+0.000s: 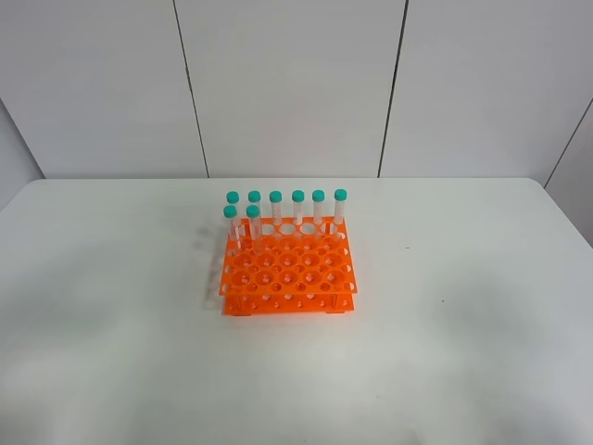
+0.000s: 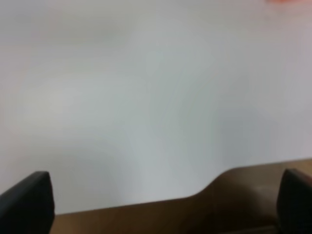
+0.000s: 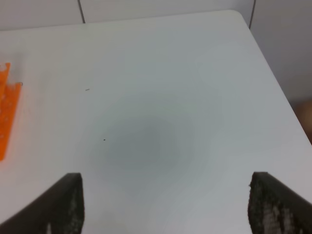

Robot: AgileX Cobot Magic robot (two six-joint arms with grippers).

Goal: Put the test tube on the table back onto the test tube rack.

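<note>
The orange test tube rack [image 1: 288, 273] stands in the middle of the white table [image 1: 111, 306]. Several clear test tubes with teal caps [image 1: 297, 209] stand upright in its two back rows. No test tube lies on the table in any view. Neither arm shows in the exterior high view. My left gripper [image 2: 161, 204] is open over the table's edge, its dark fingertips [image 2: 27, 202] far apart with nothing between them. My right gripper [image 3: 170, 204] is open too, over bare table [image 3: 156, 97], with a strip of the rack [image 3: 7, 114] off to one side.
White wall panels [image 1: 287, 83] rise behind the table. A brown floor [image 2: 243, 200] shows past the table's edge in the left wrist view. A rounded table corner [image 3: 239, 17] and a wall show in the right wrist view.
</note>
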